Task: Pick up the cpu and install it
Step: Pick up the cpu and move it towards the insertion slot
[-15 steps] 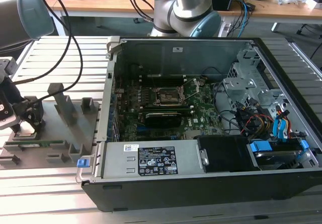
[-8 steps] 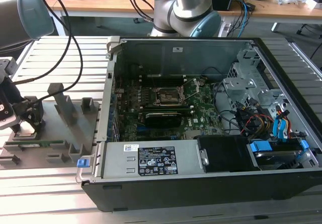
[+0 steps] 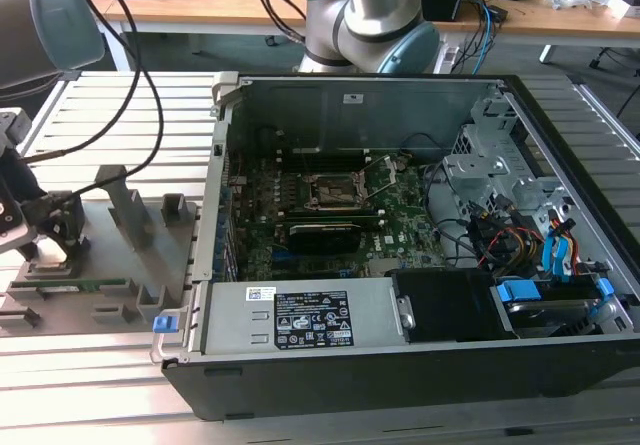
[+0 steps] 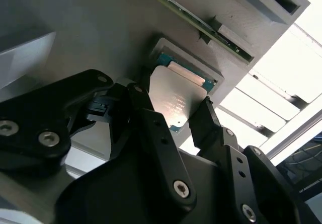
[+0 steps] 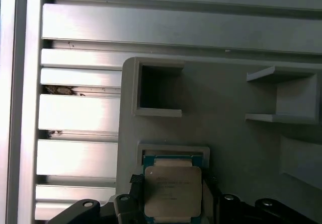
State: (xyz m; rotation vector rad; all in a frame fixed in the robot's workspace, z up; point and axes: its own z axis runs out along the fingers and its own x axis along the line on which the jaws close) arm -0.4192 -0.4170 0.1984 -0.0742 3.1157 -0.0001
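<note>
The cpu (image 4: 176, 100) (image 5: 172, 191) is a small silvery square chip with a green rim. In both wrist views it sits between my gripper's black fingers (image 4: 148, 116), just above a shallow recess in the grey fixture plate (image 4: 90, 27) (image 5: 226, 123). My gripper (image 4: 173, 100) (image 5: 172, 183) is shut on it from two opposite sides. A green-edged strip shows in the recess beyond the chip. In the exterior view my gripper (image 3: 45, 227) hangs over the fixture plate (image 3: 120, 265) at the exterior view's left. The dark socket (image 3: 335, 193) lies inside the open computer case (image 3: 450, 365).
Upright grey blocks (image 3: 125, 205) stand on the fixture plate beside my gripper. The plate rests on a slatted aluminium table (image 3: 110, 95) (image 5: 80, 113). A second robot arm's base (image 3: 370, 15) stands behind the case. Cables and drive bays (image 3: 520, 225) crowd the case's right side.
</note>
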